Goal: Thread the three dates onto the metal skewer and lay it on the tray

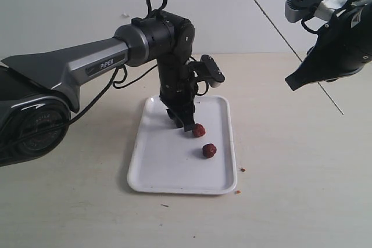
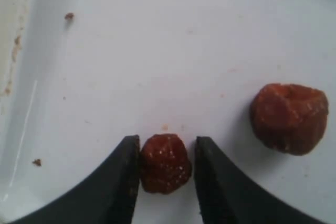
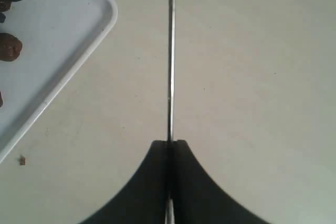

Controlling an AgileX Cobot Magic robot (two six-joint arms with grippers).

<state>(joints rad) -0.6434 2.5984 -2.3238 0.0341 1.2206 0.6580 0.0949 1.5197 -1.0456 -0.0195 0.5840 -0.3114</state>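
Observation:
Three dates lie on the white tray (image 1: 157,166). My left gripper (image 1: 189,127) reaches down over one date (image 1: 199,130); the other two sit free just in front of it. In the left wrist view the gripper (image 2: 168,139) straddles the small date (image 2: 164,162), which rests on the tray (image 2: 157,51). One finger touches it and a sliver of gap shows at the other finger. The larger date (image 2: 289,118) lies apart. My right gripper (image 1: 290,82), raised at the right, is shut on the metal skewer (image 1: 273,24), which juts out on both sides of its fingers (image 3: 169,142).
Brown crumbs (image 1: 242,169) lie on the beige tabletop off the tray's near right corner, and more crumbs (image 2: 37,162) sit by the tray's rim. In the right wrist view the skewer (image 3: 170,51) passes over bare table beside the tray's corner (image 3: 107,9).

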